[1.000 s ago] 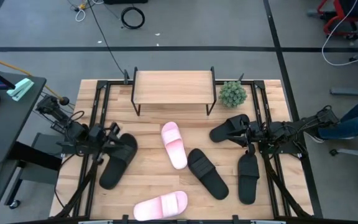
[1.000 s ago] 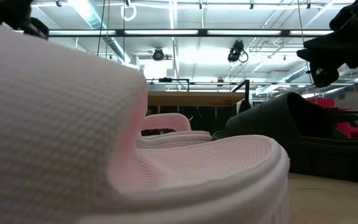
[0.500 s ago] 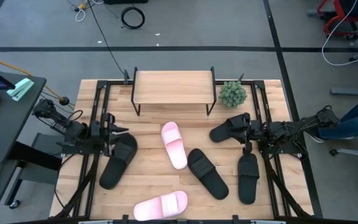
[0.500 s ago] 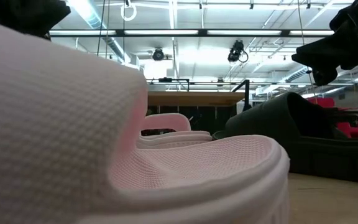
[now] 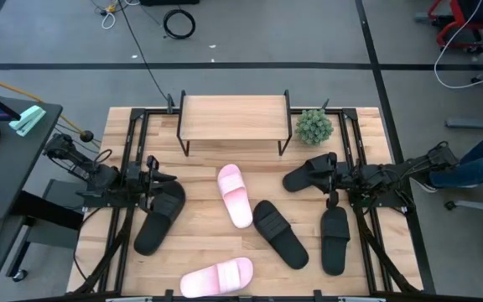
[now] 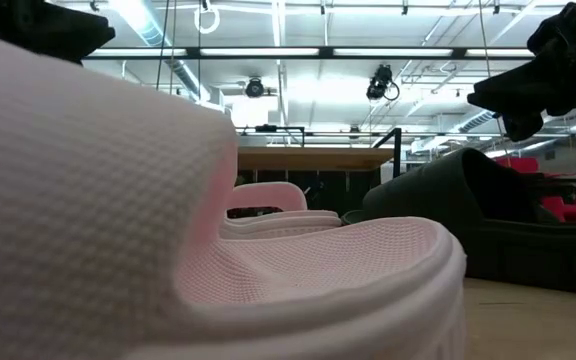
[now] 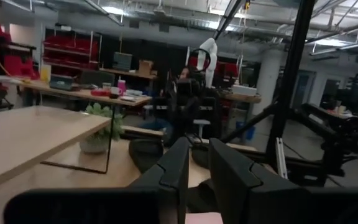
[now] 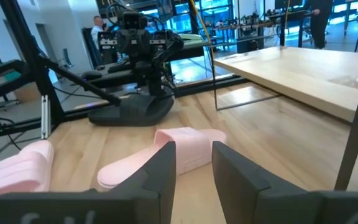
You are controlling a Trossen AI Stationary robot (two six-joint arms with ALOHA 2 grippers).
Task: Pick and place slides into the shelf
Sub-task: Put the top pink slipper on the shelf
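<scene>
The shelf (image 5: 233, 117) stands at the table's far middle on thin black legs. Two pink slides lie flat: one mid-table (image 5: 235, 195), one at the near edge (image 5: 216, 277), which fills the low view (image 6: 168, 230). Of the black slides, one lies left (image 5: 159, 216), one in the centre (image 5: 279, 233), one right (image 5: 334, 239) and one far right (image 5: 309, 174). My left gripper (image 5: 158, 174) hovers over the left black slide's far end, open by a narrow gap (image 7: 199, 168). My right gripper (image 5: 333, 179) hovers over the right-hand black slide nearer the shelf, also narrowly open (image 8: 194, 162).
A small potted plant (image 5: 314, 126) stands right of the shelf. Black frame rails (image 5: 132, 151) run along both table sides. Bare planks lie in front of the shelf and between the slides. A person's leg (image 5: 476, 168) shows beyond the right edge.
My left gripper has shifted a little above the left black slide's far end. My right gripper has barely moved. The slides have stayed where they were.
</scene>
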